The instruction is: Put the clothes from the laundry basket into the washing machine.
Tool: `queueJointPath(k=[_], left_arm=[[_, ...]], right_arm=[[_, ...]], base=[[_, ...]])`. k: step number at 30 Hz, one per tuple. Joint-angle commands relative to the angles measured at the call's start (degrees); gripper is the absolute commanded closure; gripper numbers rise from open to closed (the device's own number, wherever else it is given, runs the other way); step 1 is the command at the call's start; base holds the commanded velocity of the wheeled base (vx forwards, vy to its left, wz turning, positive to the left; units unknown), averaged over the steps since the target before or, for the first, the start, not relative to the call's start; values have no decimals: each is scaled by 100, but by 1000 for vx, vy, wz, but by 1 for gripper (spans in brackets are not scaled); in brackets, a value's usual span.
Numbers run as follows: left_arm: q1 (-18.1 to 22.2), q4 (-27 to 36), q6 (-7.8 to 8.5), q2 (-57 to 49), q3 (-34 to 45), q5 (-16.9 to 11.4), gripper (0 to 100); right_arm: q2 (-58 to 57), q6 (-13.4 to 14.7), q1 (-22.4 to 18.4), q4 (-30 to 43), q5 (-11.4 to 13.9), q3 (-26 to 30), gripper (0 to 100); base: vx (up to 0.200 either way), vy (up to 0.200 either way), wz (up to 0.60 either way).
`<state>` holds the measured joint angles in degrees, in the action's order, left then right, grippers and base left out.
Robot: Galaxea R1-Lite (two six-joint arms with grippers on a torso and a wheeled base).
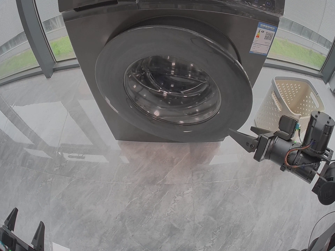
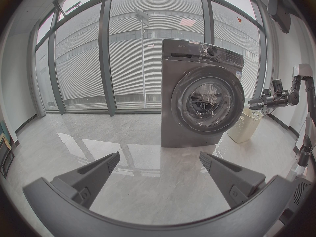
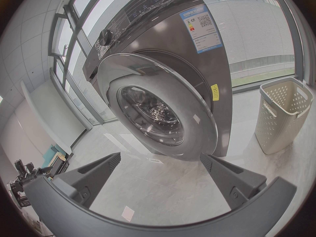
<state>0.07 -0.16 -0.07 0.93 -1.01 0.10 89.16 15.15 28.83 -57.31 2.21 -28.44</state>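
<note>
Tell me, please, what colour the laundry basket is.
The laundry basket is cream with perforated walls, clearest in the right wrist view.

Dk grey washer (image 1: 104,53), cream perf. basket (image 1: 268,113)

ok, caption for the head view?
Open right hand by the door rim of the washing machine, laundry basket alongside, open left hand low.

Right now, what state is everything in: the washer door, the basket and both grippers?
Washer door: ajar, its right edge standing a little off the machine's front.
Basket: upright on the floor, no clothes showing inside.
Left gripper: open, holding nothing.
Right gripper: open, holding nothing, close to the door's lower right edge.
</note>
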Motion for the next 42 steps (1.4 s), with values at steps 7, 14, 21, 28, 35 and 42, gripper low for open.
queueJointPath(k=[7,14,21,28,35,42], left_arm=[[1,-2,-1,-84,92,-1,0],[1,-2,7,-84,92,8,0],[1,-2,7,-84,92,-1,0],[1,-2,7,-84,92,-1,0],[1,-2,-1,-84,92,-27,0],[1,-2,-1,-84,92,-27,0]], right_arm=[[13,-12,114,-439,-27,-223,0],[172,-12,132,-712,-36,-434,0],[365,-4,88,-896,-282,-742,0],[347,5,132,-949,-317,-733,0],[347,5,237,-949,-317,-742,0],[356,5,263,-958,-317,-768,0]], base=[[200,0,0],[57,0,0],[171,0,0],[86,0,0],[57,0,0],[114,0,0]])
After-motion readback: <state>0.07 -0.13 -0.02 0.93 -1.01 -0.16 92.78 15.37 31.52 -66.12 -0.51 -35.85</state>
